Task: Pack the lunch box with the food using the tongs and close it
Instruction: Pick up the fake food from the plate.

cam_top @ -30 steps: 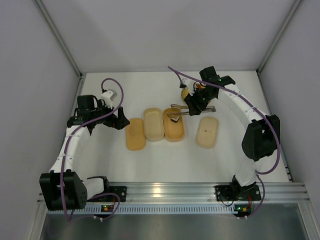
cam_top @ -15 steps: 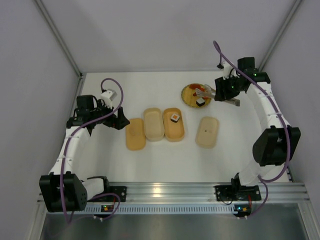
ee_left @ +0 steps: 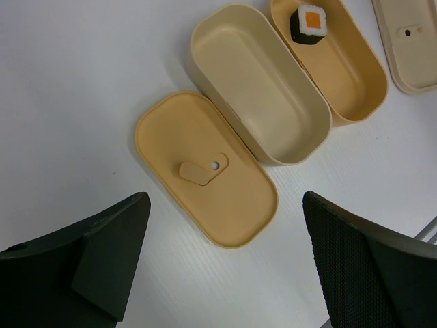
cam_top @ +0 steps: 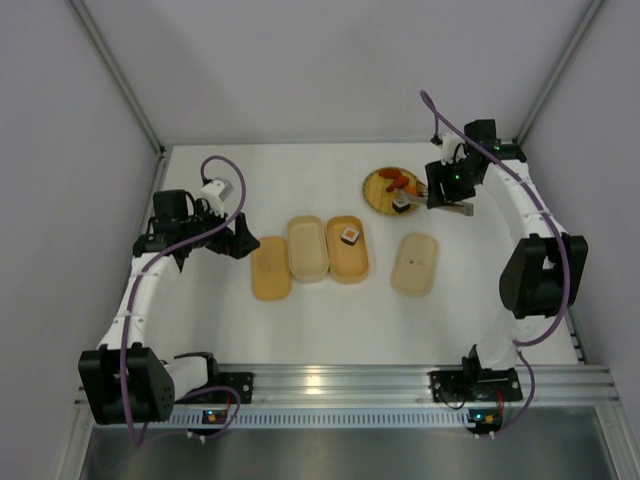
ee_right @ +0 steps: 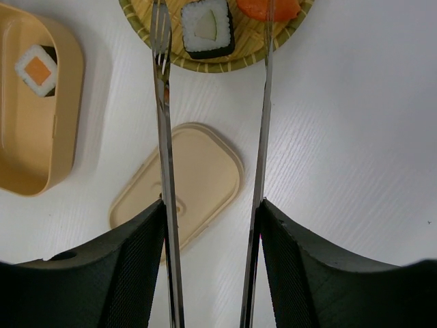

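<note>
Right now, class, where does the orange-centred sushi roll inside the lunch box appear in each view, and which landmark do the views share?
Top external: sushi roll centre, in the tan tray.
Left wrist: roll at the top edge, right of centre.
Right wrist: roll at upper left.
Shared landmark: the cream lid, on the table beside that tray.

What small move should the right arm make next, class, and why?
Probably squeeze the right pincer so the tongs close on the sushi roll on the woven plate. Their arms straddle it, and the other roll lies in the orange tray.
</note>
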Robot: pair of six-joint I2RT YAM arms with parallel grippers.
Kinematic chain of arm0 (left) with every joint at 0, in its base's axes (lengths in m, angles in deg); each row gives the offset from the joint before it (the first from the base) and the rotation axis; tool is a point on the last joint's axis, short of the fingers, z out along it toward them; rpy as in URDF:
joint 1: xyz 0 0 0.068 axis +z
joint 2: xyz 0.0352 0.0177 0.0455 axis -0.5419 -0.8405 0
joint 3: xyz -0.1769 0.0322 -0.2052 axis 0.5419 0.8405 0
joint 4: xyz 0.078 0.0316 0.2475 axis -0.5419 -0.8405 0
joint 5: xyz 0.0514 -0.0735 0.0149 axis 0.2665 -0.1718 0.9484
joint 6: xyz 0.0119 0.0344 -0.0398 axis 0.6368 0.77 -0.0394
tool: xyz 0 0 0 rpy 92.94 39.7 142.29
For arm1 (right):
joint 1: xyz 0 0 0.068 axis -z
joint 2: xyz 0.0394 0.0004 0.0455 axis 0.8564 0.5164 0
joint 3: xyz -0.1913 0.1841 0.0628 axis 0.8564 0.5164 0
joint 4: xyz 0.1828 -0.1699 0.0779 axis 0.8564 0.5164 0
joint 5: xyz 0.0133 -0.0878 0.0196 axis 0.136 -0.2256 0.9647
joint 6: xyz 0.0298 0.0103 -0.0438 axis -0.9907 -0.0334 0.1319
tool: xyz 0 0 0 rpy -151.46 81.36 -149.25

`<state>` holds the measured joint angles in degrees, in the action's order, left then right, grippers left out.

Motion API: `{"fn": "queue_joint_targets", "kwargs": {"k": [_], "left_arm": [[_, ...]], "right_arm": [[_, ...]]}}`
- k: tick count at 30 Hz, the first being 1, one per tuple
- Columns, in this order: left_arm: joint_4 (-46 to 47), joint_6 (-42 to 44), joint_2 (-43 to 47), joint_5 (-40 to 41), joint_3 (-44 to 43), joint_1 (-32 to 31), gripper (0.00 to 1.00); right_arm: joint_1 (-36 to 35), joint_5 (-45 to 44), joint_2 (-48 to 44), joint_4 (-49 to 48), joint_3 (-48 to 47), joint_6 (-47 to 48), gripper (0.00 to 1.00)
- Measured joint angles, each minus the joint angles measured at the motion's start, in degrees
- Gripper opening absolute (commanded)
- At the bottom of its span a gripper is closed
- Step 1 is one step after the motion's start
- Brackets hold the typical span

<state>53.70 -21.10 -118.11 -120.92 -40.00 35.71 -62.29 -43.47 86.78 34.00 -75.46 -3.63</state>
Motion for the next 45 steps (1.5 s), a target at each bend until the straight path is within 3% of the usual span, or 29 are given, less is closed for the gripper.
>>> {"fn": "queue_joint_targets", "kwargs": {"k": [35,45], "left_arm": [[0.28,0.87,-0.02,0.22,1.27,0.0,0.98],[0.28,0.87,-0.02,0.22,1.27,0.0,0.98]], "right_arm": [[-2.6,0.15,5.95,-0.35,-0.83,0.04,0.52],[-2.6,-0.52,5.95,-0.35,-0.81,0.15,0.38]]}}
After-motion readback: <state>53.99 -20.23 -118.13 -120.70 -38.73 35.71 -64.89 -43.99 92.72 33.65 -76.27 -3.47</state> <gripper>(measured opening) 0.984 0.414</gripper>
